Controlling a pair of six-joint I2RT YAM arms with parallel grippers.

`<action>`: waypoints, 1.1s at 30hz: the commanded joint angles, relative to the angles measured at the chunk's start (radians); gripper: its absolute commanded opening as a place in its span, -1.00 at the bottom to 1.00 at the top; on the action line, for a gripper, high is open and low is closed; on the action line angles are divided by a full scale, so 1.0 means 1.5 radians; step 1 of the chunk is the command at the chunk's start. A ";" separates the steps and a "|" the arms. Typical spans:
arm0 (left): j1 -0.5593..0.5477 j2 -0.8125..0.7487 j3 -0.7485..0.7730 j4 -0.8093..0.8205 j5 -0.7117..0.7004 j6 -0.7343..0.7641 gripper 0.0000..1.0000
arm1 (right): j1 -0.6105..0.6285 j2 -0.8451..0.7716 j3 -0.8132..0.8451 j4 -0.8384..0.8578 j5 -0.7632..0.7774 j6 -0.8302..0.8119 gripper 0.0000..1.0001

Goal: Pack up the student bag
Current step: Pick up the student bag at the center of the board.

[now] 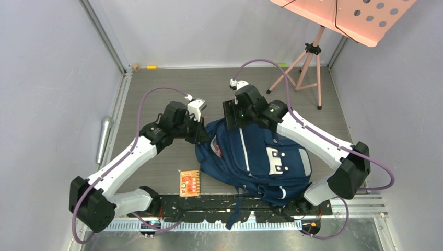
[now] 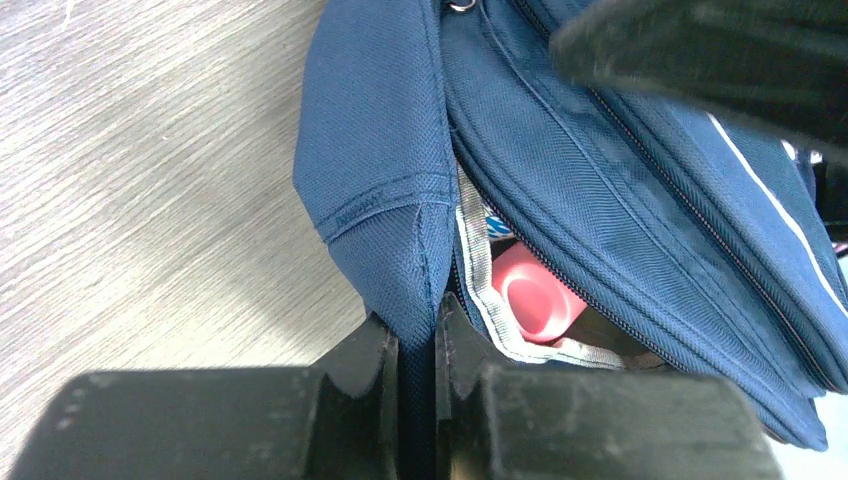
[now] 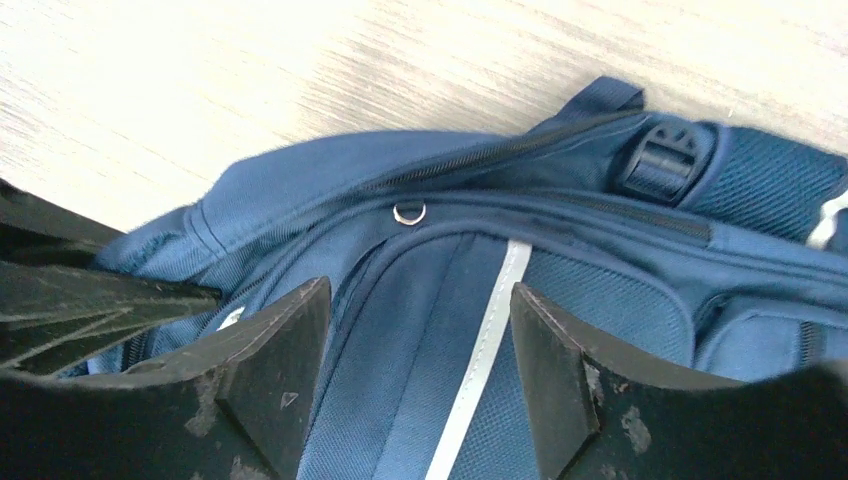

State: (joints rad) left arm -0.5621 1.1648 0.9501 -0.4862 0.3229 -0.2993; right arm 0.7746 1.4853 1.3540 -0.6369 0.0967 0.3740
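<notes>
My left gripper (image 2: 418, 400) is pinched tight on a fold of the bag (image 2: 600, 180) at the edge of its open mouth. A pink object (image 2: 530, 300) lies just inside that mouth. My right gripper (image 3: 420, 330) hangs over the bag's front, fingers (image 3: 280, 380) apart, with the bag's pale stripe (image 3: 490, 330) between them. A small orange book (image 1: 189, 183) lies on the table (image 1: 156, 83) just left of the bag.

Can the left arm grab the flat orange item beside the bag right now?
Probably not yet: the left tool is shut on an edge of the student bag. The orange item itself lies uncovered.
</notes>
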 commanded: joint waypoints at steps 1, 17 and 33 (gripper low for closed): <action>0.004 -0.100 0.002 0.050 0.068 0.053 -1.00 | -0.011 -0.026 0.092 -0.027 -0.023 -0.030 0.48; 0.005 -0.168 0.070 0.100 0.060 0.084 -1.00 | -0.104 0.119 0.228 -0.112 -0.327 -0.098 0.41; 0.006 -0.028 0.396 0.017 0.106 0.152 -1.00 | -0.107 -0.034 0.087 0.110 -0.410 0.149 0.35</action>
State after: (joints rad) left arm -0.5621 1.1179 1.3258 -0.7639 0.3798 -0.1440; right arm 0.5922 1.5352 1.5242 -0.6189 -0.4252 0.4446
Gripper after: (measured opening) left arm 0.105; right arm 0.681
